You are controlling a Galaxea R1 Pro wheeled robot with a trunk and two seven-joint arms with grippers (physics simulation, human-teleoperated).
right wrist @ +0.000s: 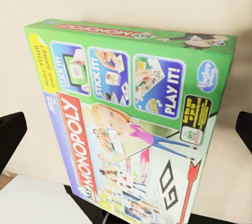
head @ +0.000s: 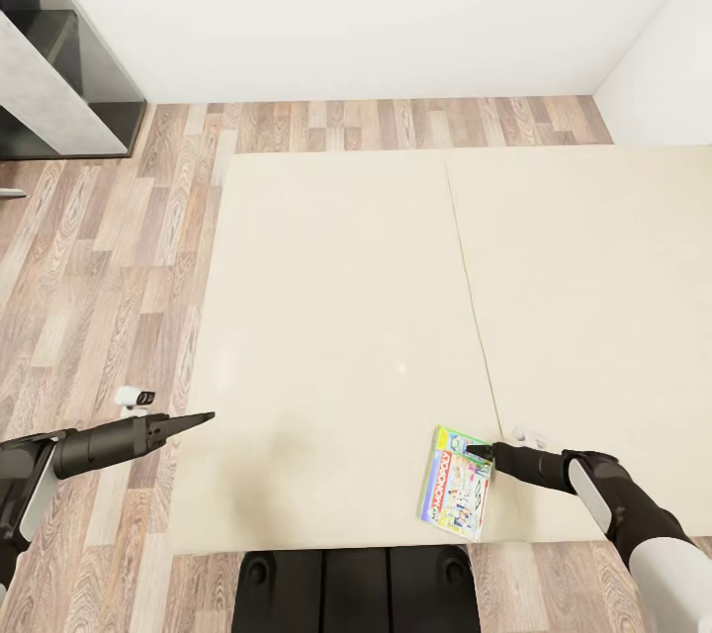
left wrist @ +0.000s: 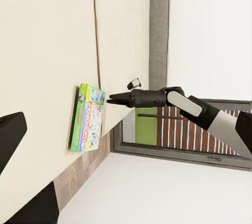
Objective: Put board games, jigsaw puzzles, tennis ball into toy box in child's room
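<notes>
A green My Monopoly board game (head: 457,483) lies flat on the cream bed (head: 346,297), close to its near edge and right of the middle. My right gripper (head: 479,455) is at the box's right edge. In the right wrist view its fingers (right wrist: 10,137) stand far apart on either side of the board game (right wrist: 131,124), open and not touching it. From the left wrist view, the board game (left wrist: 86,119) is seen beside the right gripper (left wrist: 111,99). My left gripper (head: 203,417) hovers open over the bed's left edge, pointing right, with nothing between its fingers (left wrist: 13,137).
A seam (head: 473,297) divides the bed in two. Wooden floor (head: 99,297) runs along the bed's left and far sides. A dark shelf unit (head: 59,49) stands at the far left against the white wall. A small white camera is mounted on my left arm.
</notes>
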